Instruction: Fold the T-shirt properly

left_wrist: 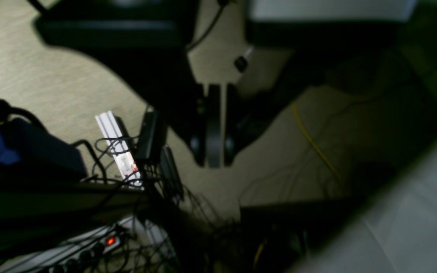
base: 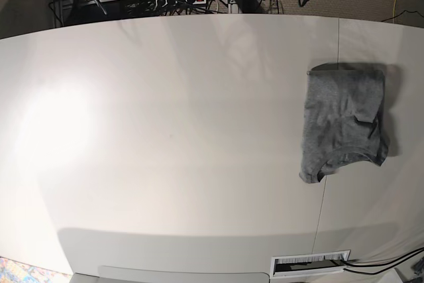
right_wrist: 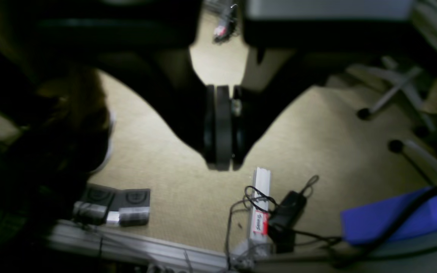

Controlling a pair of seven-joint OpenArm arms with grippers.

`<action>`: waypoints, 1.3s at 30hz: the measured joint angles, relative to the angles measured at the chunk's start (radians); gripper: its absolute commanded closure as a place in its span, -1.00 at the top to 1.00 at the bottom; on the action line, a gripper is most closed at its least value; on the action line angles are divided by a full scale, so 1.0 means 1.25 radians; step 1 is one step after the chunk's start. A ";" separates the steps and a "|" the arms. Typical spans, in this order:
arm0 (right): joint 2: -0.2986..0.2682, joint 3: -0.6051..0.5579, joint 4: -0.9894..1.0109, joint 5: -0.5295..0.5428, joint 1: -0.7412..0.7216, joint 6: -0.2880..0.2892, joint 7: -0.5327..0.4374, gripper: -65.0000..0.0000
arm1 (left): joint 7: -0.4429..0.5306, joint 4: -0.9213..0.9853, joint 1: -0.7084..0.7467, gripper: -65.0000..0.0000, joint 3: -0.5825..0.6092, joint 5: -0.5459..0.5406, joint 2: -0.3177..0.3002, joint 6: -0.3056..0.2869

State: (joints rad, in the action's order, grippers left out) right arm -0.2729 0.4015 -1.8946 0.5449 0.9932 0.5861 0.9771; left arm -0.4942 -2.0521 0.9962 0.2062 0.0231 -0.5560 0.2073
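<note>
Left wrist view shows the left hand (left_wrist: 214, 151) closed on nothing, its fingers pressed together over beige carpet and a tangle of cables; the right wrist view shows the right hand (right_wrist: 222, 151) likewise closed and empty, hanging above floor with a power adapter (right_wrist: 285, 212) and a blue object (right_wrist: 385, 220) below it. Neither hand looks down on the surface, and in the base view both arms sit parked at the far edge, well apart from the cloth. Out on the white surface (base: 165, 130), toward that view's right side, lies the T-shirt (base: 344, 124), already gathered into a compact upright block: the sleeves appear tucked in and the body doubled, with the round neck opening at the near end and a folded edge at the far end. Its long axis runs from far edge to near edge, slightly slanted, neck pointing toward the camera. By my judgement the folding is done or very nearly so; at most some tidying of the loose flap on its right side is left.
</note>
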 measured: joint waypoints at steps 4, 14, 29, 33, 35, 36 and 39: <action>0.000 -0.035 0.119 -0.018 -0.027 0.001 -0.004 -1.00 | 0.056 0.124 -0.003 -1.00 0.000 -0.013 0.038 0.000; 0.001 -0.232 0.387 -0.175 -0.193 -0.001 -0.169 -1.00 | 0.153 0.367 -0.078 -1.00 0.001 -0.166 0.103 -0.022; 0.115 -0.527 0.968 -0.348 -0.541 -0.323 -0.463 -1.00 | 0.227 0.851 -0.369 -1.00 -0.002 -0.263 0.237 -0.284; 0.162 -0.532 1.061 -0.354 -0.612 -0.390 -0.526 -1.00 | 0.245 0.964 -0.432 -1.00 -0.002 -0.274 0.279 -0.310; 0.185 -0.532 1.092 -0.353 -0.634 -0.429 -0.542 -1.00 | 0.274 1.010 -0.450 -1.00 -0.002 -0.275 0.298 -0.308; 0.196 -0.532 1.107 -0.353 -0.641 -0.449 -0.544 -1.00 | 0.278 1.031 -0.459 -1.00 -0.002 -0.274 0.307 -0.307; 0.219 -0.532 1.150 -0.352 -0.651 -0.494 -0.574 -1.00 | 0.293 1.083 -0.473 -1.00 -0.004 -0.257 0.326 -0.298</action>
State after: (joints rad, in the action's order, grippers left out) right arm 0.0010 -0.2630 -0.4576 0.1047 0.1795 -0.0311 0.2596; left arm -0.1284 -0.6983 0.4049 0.2016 -0.2981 -0.1482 -0.1654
